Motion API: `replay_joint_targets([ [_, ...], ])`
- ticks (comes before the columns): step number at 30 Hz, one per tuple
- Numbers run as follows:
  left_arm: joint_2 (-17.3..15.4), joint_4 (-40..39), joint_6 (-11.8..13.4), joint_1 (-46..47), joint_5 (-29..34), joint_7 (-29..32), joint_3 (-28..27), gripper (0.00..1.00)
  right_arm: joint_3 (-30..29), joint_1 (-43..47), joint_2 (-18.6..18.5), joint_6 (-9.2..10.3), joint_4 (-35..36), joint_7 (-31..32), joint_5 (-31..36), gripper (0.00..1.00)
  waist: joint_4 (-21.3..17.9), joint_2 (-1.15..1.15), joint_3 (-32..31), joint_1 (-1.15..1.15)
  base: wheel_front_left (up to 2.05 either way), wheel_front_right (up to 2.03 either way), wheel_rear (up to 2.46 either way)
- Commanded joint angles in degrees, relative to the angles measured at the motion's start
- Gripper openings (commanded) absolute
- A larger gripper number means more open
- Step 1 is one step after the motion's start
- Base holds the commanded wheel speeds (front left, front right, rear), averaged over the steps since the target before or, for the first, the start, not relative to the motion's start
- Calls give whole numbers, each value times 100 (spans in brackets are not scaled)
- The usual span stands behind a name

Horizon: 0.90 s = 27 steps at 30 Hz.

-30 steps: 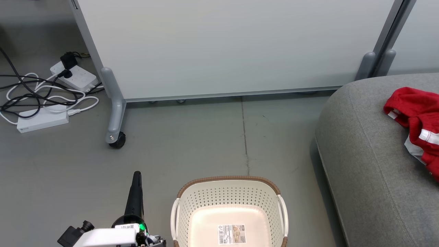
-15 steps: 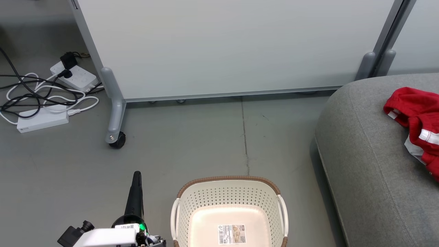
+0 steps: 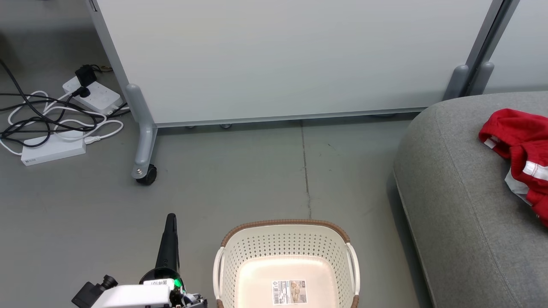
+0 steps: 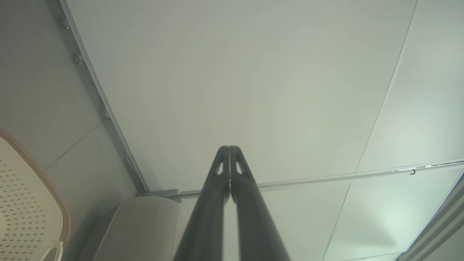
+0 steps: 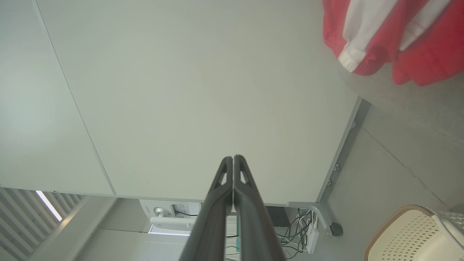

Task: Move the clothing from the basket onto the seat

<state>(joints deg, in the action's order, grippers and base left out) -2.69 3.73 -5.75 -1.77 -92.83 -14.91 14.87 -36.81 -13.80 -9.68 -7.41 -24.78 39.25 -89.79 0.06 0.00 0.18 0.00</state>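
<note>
Grey floor (image 3: 257,179) runs up to a pale wheeled partition (image 3: 278,55), with power strips (image 3: 92,96) and tangled cables (image 3: 51,114) at the far left. The basket (image 3: 284,223) stands on the floor at the bottom of the head view, the barcode sticker (image 3: 289,292) plain on its bottom. The clothing (image 3: 520,141) lies bunched on the seat (image 3: 454,205) to the right and runs off the frame edge, so it may be one garment or several. The left gripper (image 3: 171,219) hangs just left of the basket, fingers pressed together on nothing. The right gripper (image 5: 232,159) is likewise closed and bare, pointing at the partition.
</note>
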Motion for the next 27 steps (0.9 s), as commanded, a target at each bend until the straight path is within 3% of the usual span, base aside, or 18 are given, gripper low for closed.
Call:
replay_joint_targets([
  [1, -16, -16, -22, 107, -8, -18, -29, 0, -21, -39, -16, -15, 0, 19, 0, 0, 0, 0, 0, 0, 0, 0, 0],
  [27, -16, -16, -23, 107, -8, -18, -30, 0, -35, -46, -13, -15, 1, 32, 15, 0, 0, 0, 0, 0, 0, 0, 0],
])
